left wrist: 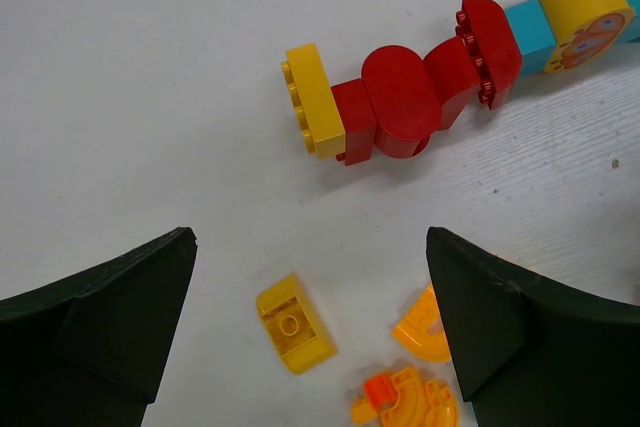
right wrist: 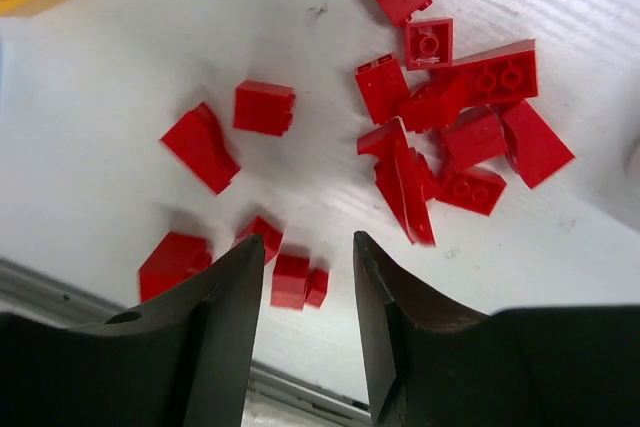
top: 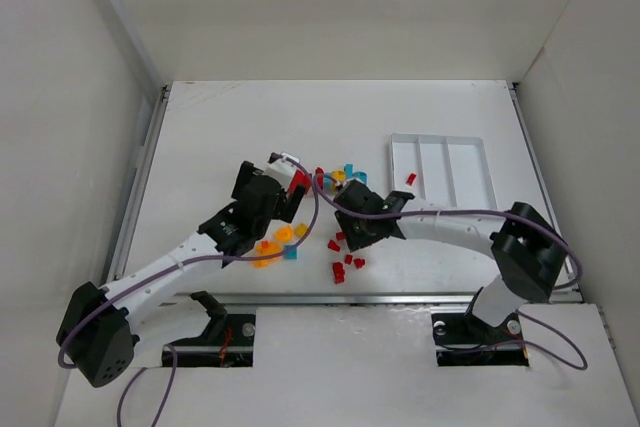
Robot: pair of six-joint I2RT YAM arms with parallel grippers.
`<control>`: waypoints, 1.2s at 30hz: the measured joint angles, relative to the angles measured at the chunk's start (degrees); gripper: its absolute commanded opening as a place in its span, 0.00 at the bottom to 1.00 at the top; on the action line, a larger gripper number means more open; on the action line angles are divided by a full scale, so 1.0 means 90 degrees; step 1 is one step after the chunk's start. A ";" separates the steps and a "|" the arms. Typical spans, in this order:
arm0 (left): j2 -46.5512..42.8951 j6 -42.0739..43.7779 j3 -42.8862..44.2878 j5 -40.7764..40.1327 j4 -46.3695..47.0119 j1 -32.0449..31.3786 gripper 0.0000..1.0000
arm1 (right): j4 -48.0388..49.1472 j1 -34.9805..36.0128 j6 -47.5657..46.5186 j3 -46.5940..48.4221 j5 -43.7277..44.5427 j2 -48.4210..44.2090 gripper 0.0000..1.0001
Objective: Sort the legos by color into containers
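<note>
Legos lie scattered mid-table. My right gripper is open and points down over a cluster of red legos. A small red lego lies in the gap between its fingers, touching neither. More red legos form a pile beyond it. My left gripper is wide open above a yellow lego and orange curved pieces. A joined row of yellow, red and cyan legos lies farther out. The white containers tray stands at the back right, with one red lego in its left compartment.
The table's near edge, a metal rail, runs on the near side of the right gripper. A cyan lego lies beside the orange ones. White walls enclose the table at left, back and right. The two wrists are close together mid-table.
</note>
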 measured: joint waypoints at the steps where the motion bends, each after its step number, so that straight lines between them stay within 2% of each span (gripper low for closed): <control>1: -0.0010 0.0000 0.0000 -0.0007 0.0012 0.0000 0.99 | -0.0073 0.0039 0.0000 0.0022 0.0032 -0.0126 0.46; 5: -0.0010 0.0005 -0.0010 -0.0007 0.0039 0.0000 0.99 | -0.0245 0.0112 -0.0153 0.0056 0.0270 -0.0828 0.51; 9: -0.0010 0.0061 -0.0080 -0.0005 0.0107 -0.0002 0.99 | -0.0355 0.0107 -0.0549 0.0124 0.0580 -0.1197 0.51; 17: -0.0010 0.0214 -0.0129 -0.0010 0.0175 0.0000 0.99 | -0.0498 -0.0151 -0.0952 0.0517 0.0833 -0.0063 0.51; 22: -0.0010 0.0233 -0.0129 -0.0002 0.0182 0.0000 0.99 | -0.0578 -0.0488 -0.0993 0.0520 0.0821 0.0223 0.51; 25: -0.0010 0.0245 -0.0129 0.0002 0.0185 -0.0002 0.99 | -0.0539 -0.0525 -0.1010 0.0520 0.0729 0.0260 0.44; 31: -0.0029 0.0257 -0.0131 0.0012 0.0185 -0.0002 0.99 | -0.0335 -0.0525 -0.1129 0.0491 0.0306 0.0539 0.38; 35: -0.0039 0.0294 -0.0131 0.0022 0.0185 -0.0002 0.99 | -0.0219 -0.0525 -0.1175 0.0389 0.0131 0.0554 0.22; 36: -0.0039 0.0296 -0.0131 0.0039 0.0185 -0.0002 0.99 | -0.0204 -0.0525 -0.1197 0.0389 0.0112 0.0554 0.03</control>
